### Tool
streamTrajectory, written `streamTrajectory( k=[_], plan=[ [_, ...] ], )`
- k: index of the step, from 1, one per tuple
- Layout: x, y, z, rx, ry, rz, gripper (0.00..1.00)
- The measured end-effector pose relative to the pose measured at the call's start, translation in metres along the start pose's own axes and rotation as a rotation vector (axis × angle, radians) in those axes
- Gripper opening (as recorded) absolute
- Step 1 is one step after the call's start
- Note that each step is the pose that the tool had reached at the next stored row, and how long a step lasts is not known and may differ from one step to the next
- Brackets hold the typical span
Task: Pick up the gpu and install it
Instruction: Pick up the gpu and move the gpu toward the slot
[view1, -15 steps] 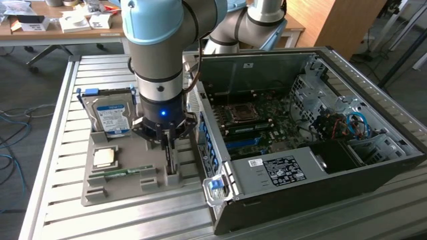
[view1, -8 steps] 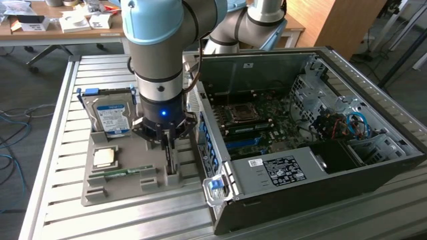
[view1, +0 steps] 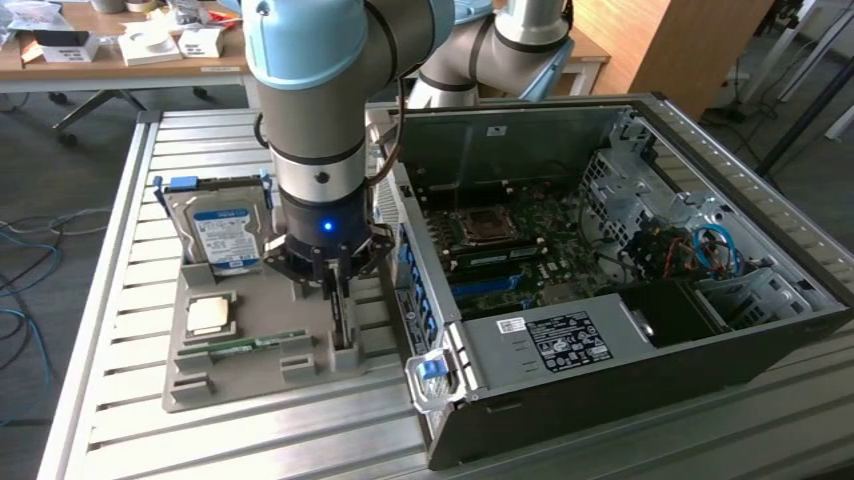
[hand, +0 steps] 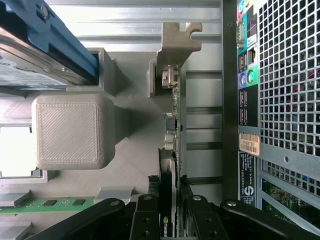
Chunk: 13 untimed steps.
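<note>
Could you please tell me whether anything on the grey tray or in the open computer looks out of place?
Nothing stands out. The thin dark gpu card stands on edge in its slot of the grey plastic tray, with the pincer closed on it; the silver blue-labelled hard drive and green memory stick sit in theirs.

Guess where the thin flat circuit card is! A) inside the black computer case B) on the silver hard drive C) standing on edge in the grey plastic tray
C: the thin flat circuit card stands edgewise in the grey plastic tray, the gripper closed on it.
</note>
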<state>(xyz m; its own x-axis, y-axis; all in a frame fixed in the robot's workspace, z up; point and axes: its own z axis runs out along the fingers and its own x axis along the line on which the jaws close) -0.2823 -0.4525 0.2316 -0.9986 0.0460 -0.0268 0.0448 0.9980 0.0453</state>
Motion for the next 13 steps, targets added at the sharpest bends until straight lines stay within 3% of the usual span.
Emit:
streamTrajectory(
  k=[6,13],
  plan=[
    [0.0,0.0004,-0.0084,-0.0001,0.0001,-0.003,0.26],
    [-0.001,0.0013,-0.0284,-0.0003,0.0002,-0.008,0.26]
  ],
)
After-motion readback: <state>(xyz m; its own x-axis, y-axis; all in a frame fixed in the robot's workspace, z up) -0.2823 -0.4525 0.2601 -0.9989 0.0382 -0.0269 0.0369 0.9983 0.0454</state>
